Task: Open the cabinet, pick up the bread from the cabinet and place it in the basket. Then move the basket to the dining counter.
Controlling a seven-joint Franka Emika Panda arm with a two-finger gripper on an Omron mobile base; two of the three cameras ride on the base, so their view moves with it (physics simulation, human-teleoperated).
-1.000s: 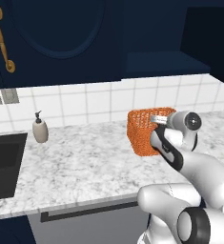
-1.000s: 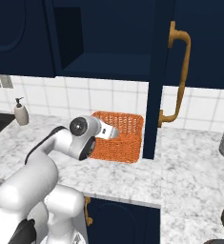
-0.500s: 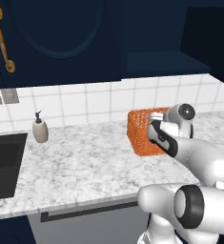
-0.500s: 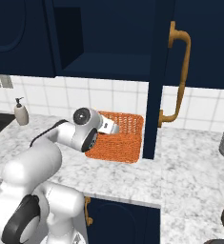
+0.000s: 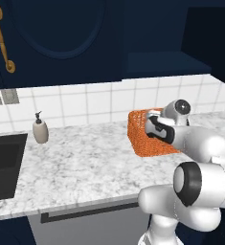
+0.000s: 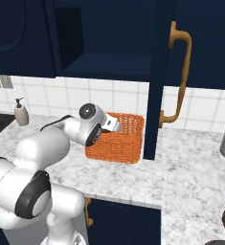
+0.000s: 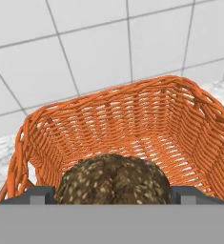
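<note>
Gripper [image 7: 113,193] with jaws spread wide, the bread [image 7: 114,181], a brown seeded round loaf, sitting between the two finger tips [image 7: 41,194] at the bottom of the hand view; whether the tips press on the loaf cannot be told. Loaf and gripper lie over the interior of the orange basket [image 7: 132,121], whose woven walls rise on three sides. Basket [image 5: 141,139] stands on the speckled marble counter [image 5: 85,158], close to the white tiled wall [image 5: 99,103]. Above it, the navy cabinet [image 6: 109,38] stands open, its door [image 6: 154,86] with gold handle [image 6: 178,76] swung out just right of the basket. Soap dispenser [image 5: 40,129] and black sink [image 5: 4,165] lie well to the left.
</note>
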